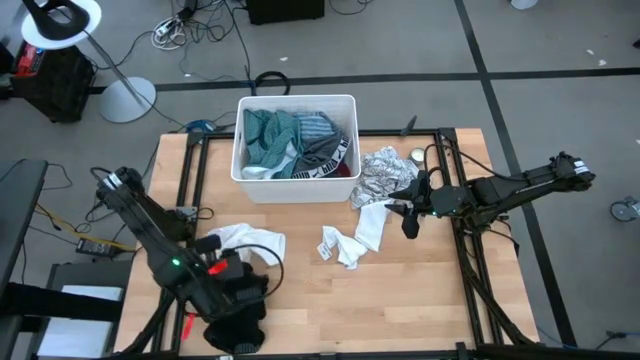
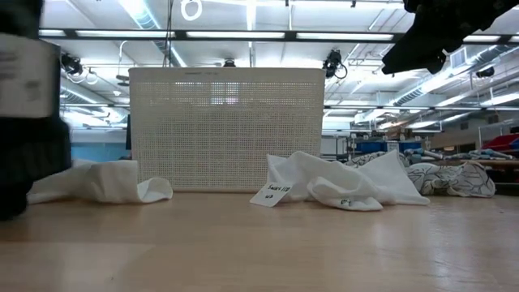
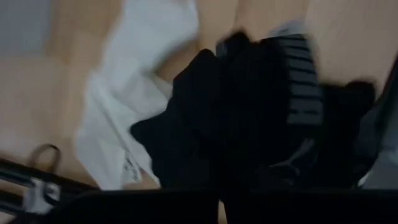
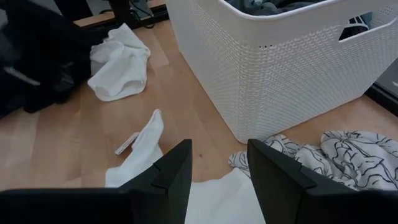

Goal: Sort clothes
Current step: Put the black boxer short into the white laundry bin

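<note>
left gripper (image 1: 232, 272) closing on black soft garment (image 3: 249, 112) near-left | right gripper (image 4: 217, 165) hanging open above crumpled white cloth (image 4: 140, 152), tub's near side

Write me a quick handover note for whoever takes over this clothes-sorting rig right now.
Left gripper: shut, raised over the near left of the table beside the crumpled white garment; whether it pinches the fabric can't be seen.
Right gripper: open, empty, hovering over the long white garment with a tag.
White-grey patterned garment lies right of the white perforated plastic tub.
Teal, striped and grey clothes sit in the tub.
Done: nothing clearly sorted.
Left: four garments on the table, plus the tub's contents.
</note>
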`<state>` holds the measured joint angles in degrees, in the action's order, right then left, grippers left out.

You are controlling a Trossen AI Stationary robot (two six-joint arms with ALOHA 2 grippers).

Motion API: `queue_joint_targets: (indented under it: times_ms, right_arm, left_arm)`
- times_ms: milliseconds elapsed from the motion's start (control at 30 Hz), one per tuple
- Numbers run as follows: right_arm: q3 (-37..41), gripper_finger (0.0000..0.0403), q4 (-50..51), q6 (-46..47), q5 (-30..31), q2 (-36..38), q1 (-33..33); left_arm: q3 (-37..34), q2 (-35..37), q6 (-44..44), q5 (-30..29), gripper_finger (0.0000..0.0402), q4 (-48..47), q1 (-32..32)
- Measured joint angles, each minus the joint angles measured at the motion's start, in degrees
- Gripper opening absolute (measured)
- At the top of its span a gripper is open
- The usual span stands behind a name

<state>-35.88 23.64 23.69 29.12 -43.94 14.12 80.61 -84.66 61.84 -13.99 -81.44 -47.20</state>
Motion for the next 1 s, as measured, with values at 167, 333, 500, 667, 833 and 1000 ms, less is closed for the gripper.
queue_joint_targets:
  times_ms: [167,333,500,667,833,1000]
  right_arm:
    - [0.0,0.0155,0.0,-0.2,0.0,0.0,0.0]
    - [0.0,0.0155,0.0,-0.2,0.0,0.0,0.0]
    - [0.0,0.0155,0.0,-0.2,0.0,0.0,0.0]
    - [0.0,0.0155,0.0,-0.2,0.0,0.0,0.0]
    - [0.0,0.0155,0.0,-0.8,0.0,0.0,0.0]
    - [0.0,0.0155,0.0,-0.9,0.0,0.0,0.0]
  left_arm:
    - [11.0,0.0,0.2,-7.8,0.0001,-8.6,0.3]
    - [17.2,1.2,-3.0,-12.9,0.0001,-8.5,2.1]
    - [21.0,1.7,-9.1,-15.8,0.0,-8.6,5.4]
    - [24.5,1.7,-12.3,-13.6,0.0,-8.6,8.7]
    - [26.2,1.7,-13.6,-11.6,0.0001,-8.6,9.8]
    - [26.5,1.7,-13.4,-9.6,0.0001,-8.6,9.8]
